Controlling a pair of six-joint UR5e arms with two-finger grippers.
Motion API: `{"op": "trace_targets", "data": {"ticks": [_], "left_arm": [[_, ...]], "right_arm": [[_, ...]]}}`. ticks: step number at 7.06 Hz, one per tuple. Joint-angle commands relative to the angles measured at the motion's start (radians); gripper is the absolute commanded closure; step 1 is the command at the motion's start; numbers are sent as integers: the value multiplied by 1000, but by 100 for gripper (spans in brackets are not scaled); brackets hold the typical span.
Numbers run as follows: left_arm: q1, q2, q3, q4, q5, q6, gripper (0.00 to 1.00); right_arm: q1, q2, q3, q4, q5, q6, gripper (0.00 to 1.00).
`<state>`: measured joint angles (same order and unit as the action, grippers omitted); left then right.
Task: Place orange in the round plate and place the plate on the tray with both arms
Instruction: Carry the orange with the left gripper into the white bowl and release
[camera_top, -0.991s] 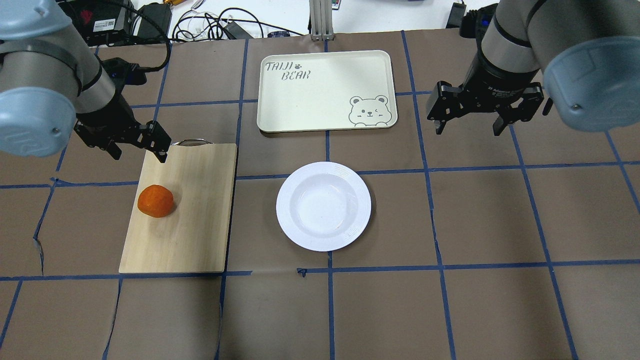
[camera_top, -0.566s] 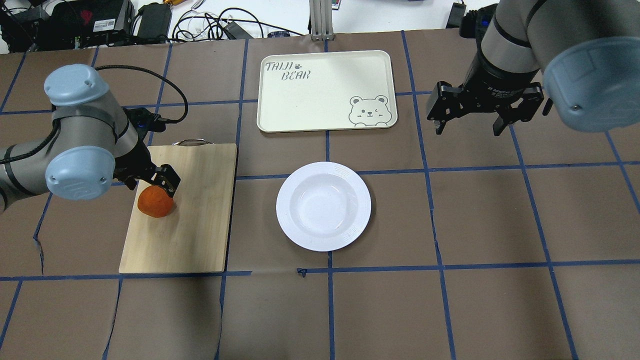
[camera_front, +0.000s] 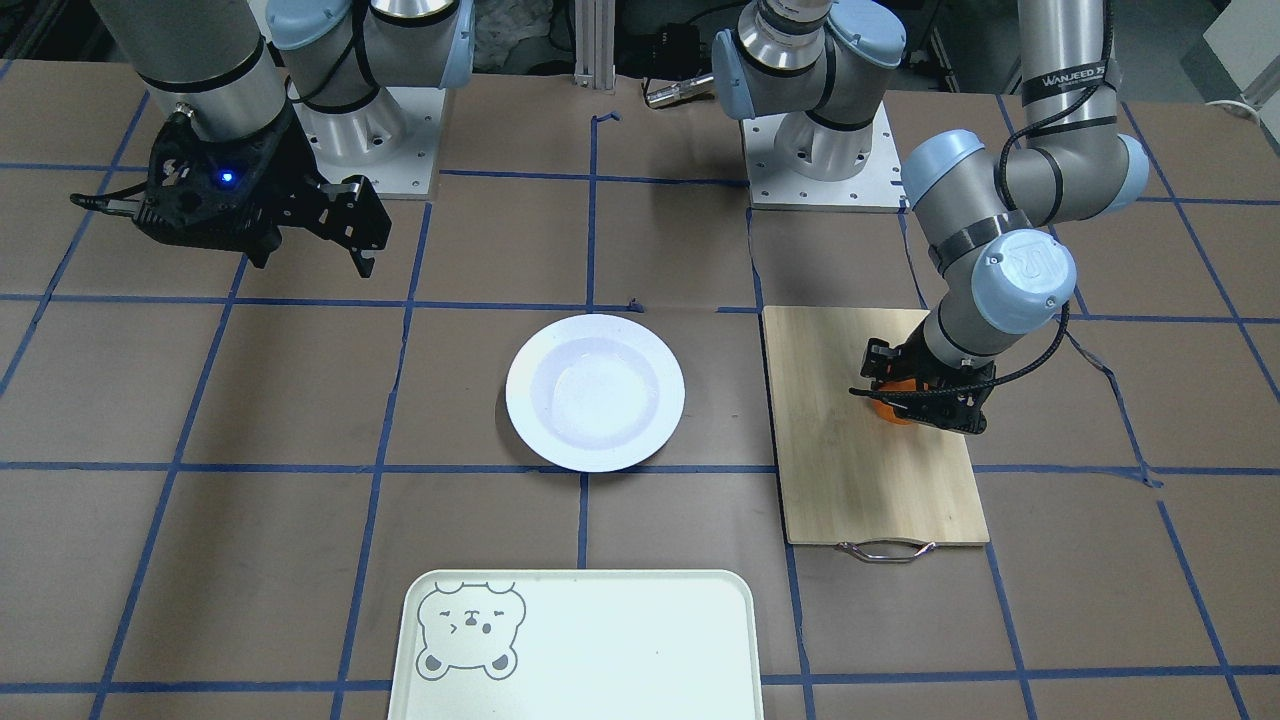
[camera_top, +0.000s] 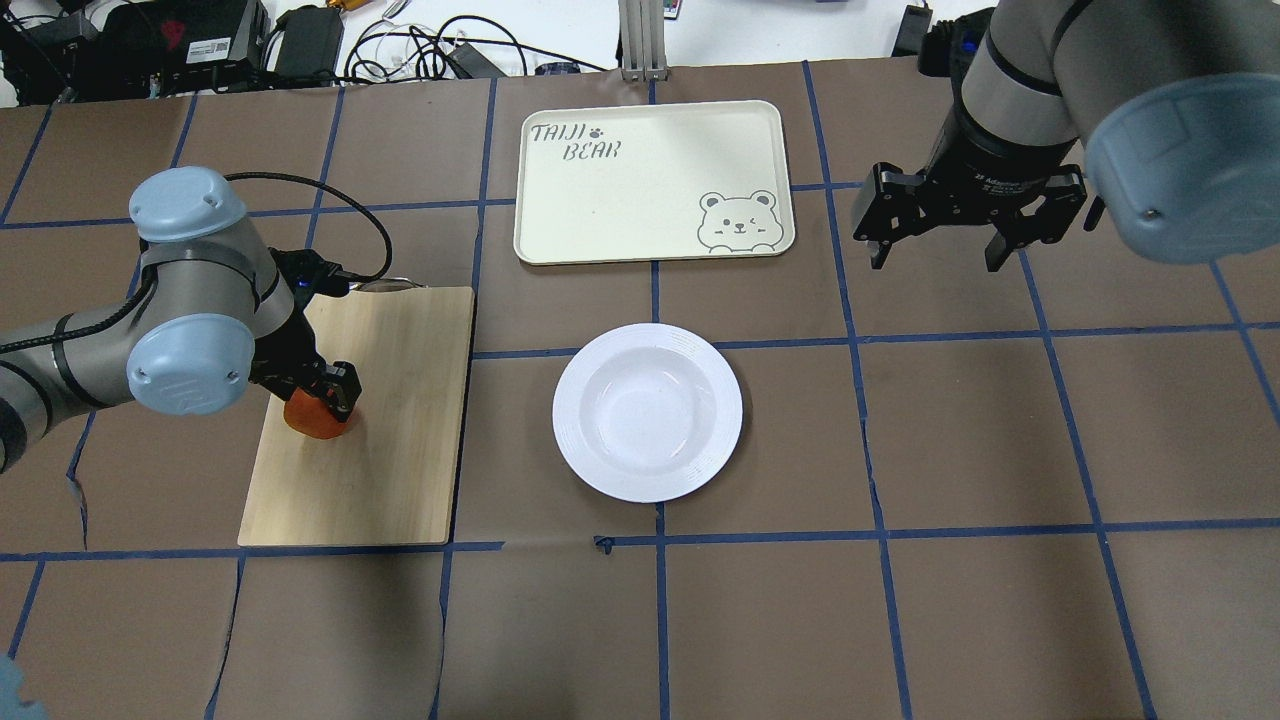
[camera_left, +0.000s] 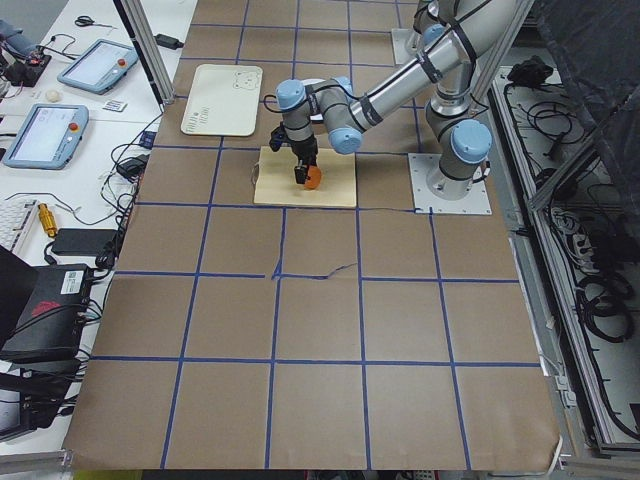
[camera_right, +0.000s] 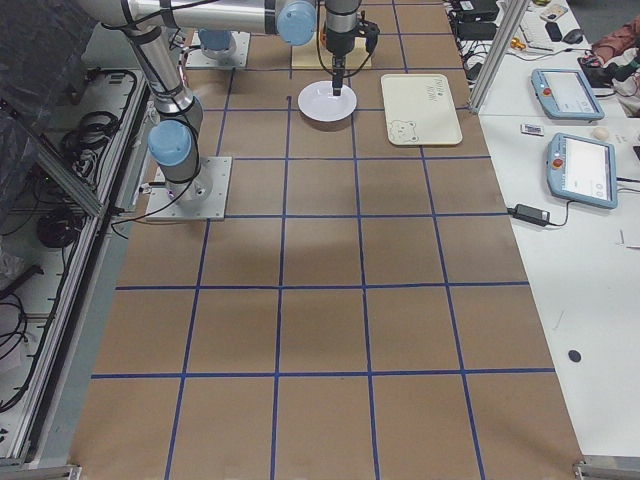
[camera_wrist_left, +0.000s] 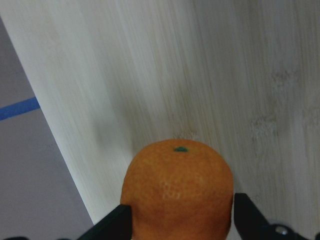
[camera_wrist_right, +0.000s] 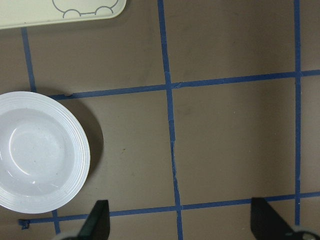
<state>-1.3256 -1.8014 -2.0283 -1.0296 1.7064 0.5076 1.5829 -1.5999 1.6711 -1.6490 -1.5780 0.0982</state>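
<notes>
On the wooden cutting board (camera_top: 390, 450), at nine o'clock from the round plate (camera_top: 647, 412) in the overhead view, the orange (camera_top: 318, 427) rests with the left gripper (camera_top: 318, 402) lowered over it. Its fingers (camera_wrist_left: 111, 222) sit close against the fruit's skin on both sides, though I cannot tell whether they are squeezing it yet. By my reading the task has barely begun: the first pickup is in hand and nothing has been delivered. The plate lies bare on the table, apart from the tray (camera_top: 650, 180) at its twelve o'clock. The right gripper (camera_top: 937, 258) hangs spread wide and empty at the plate's two o'clock. Left to do: carry the orange into the plate, then lift the plate onto the tray with both arms.
</notes>
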Motion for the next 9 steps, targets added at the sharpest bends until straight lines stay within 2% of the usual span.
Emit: {"op": "trace_targets", "data": {"ticks": [1, 2, 3, 4, 6, 8, 9], "left_arm": [[-16, 13, 31, 3, -16, -49, 100], [-36, 13, 55, -13, -17, -93, 100], [-47, 23, 57, -18, -63, -118, 100], [-88, 25, 59, -26, -138, -224, 100], [-316, 1, 115, -17, -210, -485, 100], [-420, -21, 177, -26, -347, -561, 100], [-455, -51, 175, -24, -400, -590, 100]], "right_arm": [[-1, 0, -1, -2, -1, 0, 0], [-1, 0, -1, -2, -1, 0, 0], [-1, 0, -1, -5, -1, 0, 0], [-1, 1, -1, -14, 1, 0, 0], [-11, 8, -1, -11, 1, -5, 0], [-11, 8, -1, -12, 1, -2, 0], [-11, 8, -2, -21, 1, -18, 0]]}}
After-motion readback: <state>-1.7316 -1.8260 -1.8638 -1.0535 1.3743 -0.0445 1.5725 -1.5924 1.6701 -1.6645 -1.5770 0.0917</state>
